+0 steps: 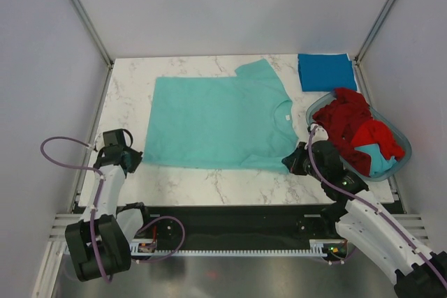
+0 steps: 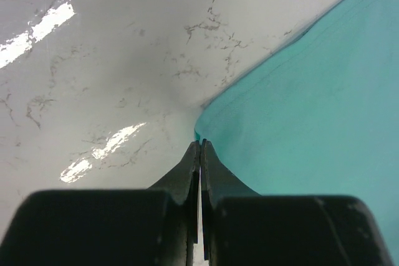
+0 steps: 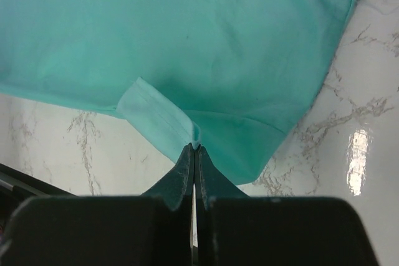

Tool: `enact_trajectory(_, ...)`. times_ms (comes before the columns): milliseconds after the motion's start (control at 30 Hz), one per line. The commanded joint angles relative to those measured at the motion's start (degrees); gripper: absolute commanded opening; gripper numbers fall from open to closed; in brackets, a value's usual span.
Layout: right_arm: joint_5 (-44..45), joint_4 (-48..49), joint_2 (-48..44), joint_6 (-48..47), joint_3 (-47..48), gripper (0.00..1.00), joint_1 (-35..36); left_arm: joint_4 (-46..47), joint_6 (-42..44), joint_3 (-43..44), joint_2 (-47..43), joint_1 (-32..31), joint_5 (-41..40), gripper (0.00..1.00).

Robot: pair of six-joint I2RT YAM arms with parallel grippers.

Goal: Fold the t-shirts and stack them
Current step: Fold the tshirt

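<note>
Top external view, biggest first: white marble-pattern table (image 1: 209, 188), with the light teal-green cotton t-shirt (image 1: 209, 123) spread flat across its middle. Collar is to the right, bottom hem to the left, one sleeve pointing to the far side. At the right edge sits the translucent blue-grey oval plastic basket (image 1: 404, 146), heaped with crumpled red t-shirts (image 1: 349, 118). Far right corner: deeper blue t-shirt (image 1: 325, 71), folded to a neat rectangle, lying alone.

Left gripper (image 2: 200, 149): fingers closed, tips right at the near-left hem corner of the teal shirt. The fabric corner looks nipped between them, but I can't tell how deep. Right gripper (image 3: 194, 149): fingers closed on the near-right edge by the sleeve, a small hemmed flap tented up into the tips.

Handling, my read: light, limp, zero stiffness — it'll sag between the two pinch points and likely drag on the marble rather than slide clean. Thin knit can slip out of a shallow pinch, so bite on the doubled hem, not single-layer cloth. The two near corners look like the right holds for carrying the near edge over to the far edge — hold the span taut or the middle bunches.
</note>
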Motion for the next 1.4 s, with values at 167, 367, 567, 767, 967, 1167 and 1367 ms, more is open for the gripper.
enact_trajectory(167,4.7,1.2,1.1,-1.6,6.0,0.0,1.0,1.0,-2.2,5.6,-0.1,0.3,-4.5,0.02)
enact_trajectory(367,7.2,4.6,8.8,-8.7,11.5,0.0,1.0,0.9,-1.5,10.7,6.2,0.3,1.6,0.02)
enact_trajectory(567,10.1,8.0,13.6,-14.5,14.8,0.0,1.0,1.6,1.2,19.4,15.0,-0.2,4.4,0.02)
enact_trajectory(767,12.8,9.5,18.8,-19.6,18.6,0.0,1.1,2.6,3.5,24.5,24.4,-0.7,5.5,0.02)
enact_trajectory(967,17.0,11.4,23.4,-23.9,21.0,0.0,1.1,3.3,4.7,29.1,29.6,-1.0,5.8,0.02)
enact_trajectory(1167,18.1,14.2,27.2,-25.6,21.3,0.0,1.1,3.4,5.3,31.6,34.3,-2.5,5.8,0.02)
enact_trajectory(1367,19.9,15.3,29.6,-28.6,22.9,0.0,1.1,3.4,6.1,34.6,37.6,-3.3,5.4,0.02)
